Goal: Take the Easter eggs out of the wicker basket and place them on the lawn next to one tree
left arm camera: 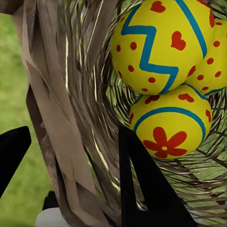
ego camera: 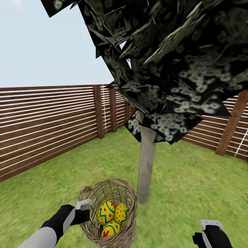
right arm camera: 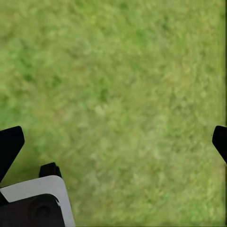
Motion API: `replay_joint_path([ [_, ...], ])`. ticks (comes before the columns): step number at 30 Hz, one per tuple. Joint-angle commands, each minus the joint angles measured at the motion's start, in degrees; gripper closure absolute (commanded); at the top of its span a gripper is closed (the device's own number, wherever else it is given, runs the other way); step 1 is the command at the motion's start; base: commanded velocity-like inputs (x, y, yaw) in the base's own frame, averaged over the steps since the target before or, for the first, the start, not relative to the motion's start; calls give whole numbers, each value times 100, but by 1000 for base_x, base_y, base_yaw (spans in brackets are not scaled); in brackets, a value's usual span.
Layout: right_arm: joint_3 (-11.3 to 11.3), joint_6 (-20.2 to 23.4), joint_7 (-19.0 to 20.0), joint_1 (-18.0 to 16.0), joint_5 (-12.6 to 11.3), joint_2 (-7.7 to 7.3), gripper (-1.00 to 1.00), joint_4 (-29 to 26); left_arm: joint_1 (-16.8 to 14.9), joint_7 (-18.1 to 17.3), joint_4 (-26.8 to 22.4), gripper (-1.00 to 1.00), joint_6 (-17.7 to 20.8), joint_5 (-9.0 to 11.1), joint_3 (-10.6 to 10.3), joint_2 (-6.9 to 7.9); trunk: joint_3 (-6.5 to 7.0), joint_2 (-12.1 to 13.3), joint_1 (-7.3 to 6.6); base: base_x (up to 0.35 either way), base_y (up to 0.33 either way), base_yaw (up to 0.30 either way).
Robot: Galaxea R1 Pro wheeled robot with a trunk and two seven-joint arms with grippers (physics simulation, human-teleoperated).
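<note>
The left gripper (left arm camera: 71,142) straddles the wicker basket (ego camera: 90,193) rim, fingers spread either side of the wall; three Easter eggs (ego camera: 112,217) sit just inside (none lifted). The tree (ego camera: 146,165) stands just beyond. The right gripper (right arm camera: 113,142) hangs spread wide over bare lawn (right arm camera: 123,85).

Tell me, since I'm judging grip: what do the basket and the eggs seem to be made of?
The wicker basket looks woven from brown wicker: open weave, grass showing through, flat matte strips in the left wrist view. The Easter eggs look hard and smooth with a slight sheen, painted yellow with red and blue patterns; whether plastic or something else is unclear.
</note>
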Motion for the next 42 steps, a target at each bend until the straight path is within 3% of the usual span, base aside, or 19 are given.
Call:
replay_joint_path([
  [1,3,21,-16,-4,-14,1,-100,-2,-2,2,-11,100,43,83,38,-4,-2,-6,1,-153,-242,0],
  [14,-2,13,-32,-1,7,-5,-100,-2,-2,5,-11,100,43,72,34,-15,18,-6,1,-117,-244,181],
  [24,4,16,-24,-2,-5,3,-100,-2,-2,5,-8,100,43,72,33,-58,19,-6,1,-136,-288,17],
  [42,3,13,-35,-1,4,3,-100,-2,-2,3,-11,100,34,72,28,-60,19,-6,1,-141,-291,285],
])
